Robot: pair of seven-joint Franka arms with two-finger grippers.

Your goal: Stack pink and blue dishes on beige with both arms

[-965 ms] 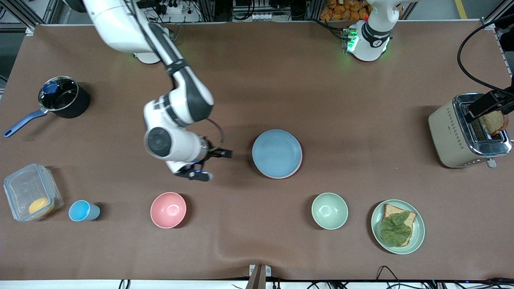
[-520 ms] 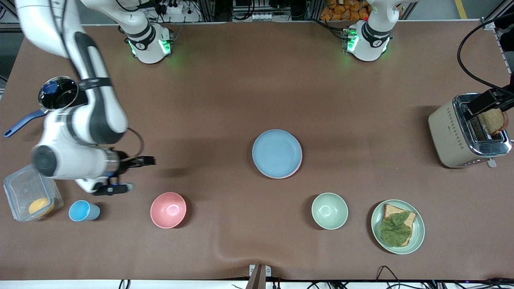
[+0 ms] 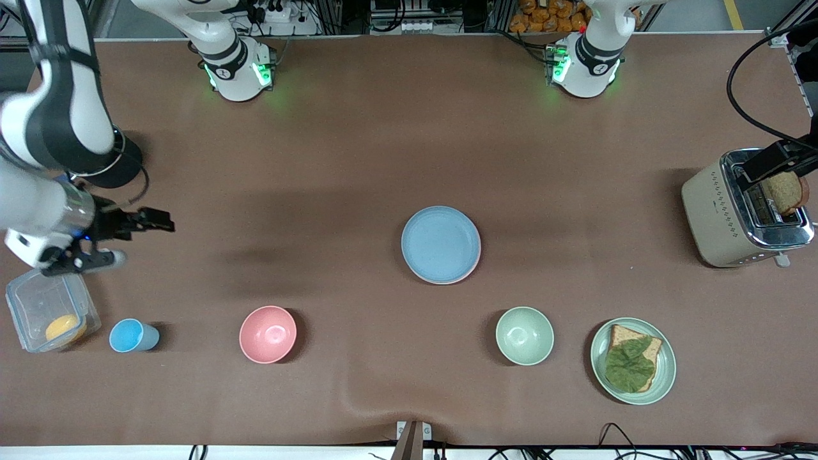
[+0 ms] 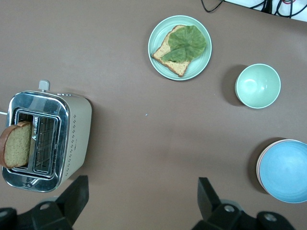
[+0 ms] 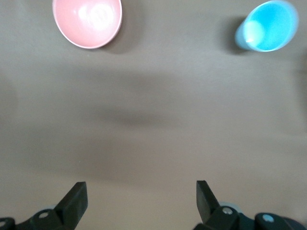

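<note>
Basically the blue plate tops the pink and beige plates mid-table, stack looks complete, with the right gripper released and empty over the right arm's end, well apart, and the left gripper released above the toaster.

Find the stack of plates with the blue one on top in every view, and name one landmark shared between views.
Front view: blue plate mid-table, pink rim showing under it.
Left wrist view: at the picture's edge.
Right wrist view: not in it.
Shared landmark: green bowl, in the front and left wrist views.
</note>
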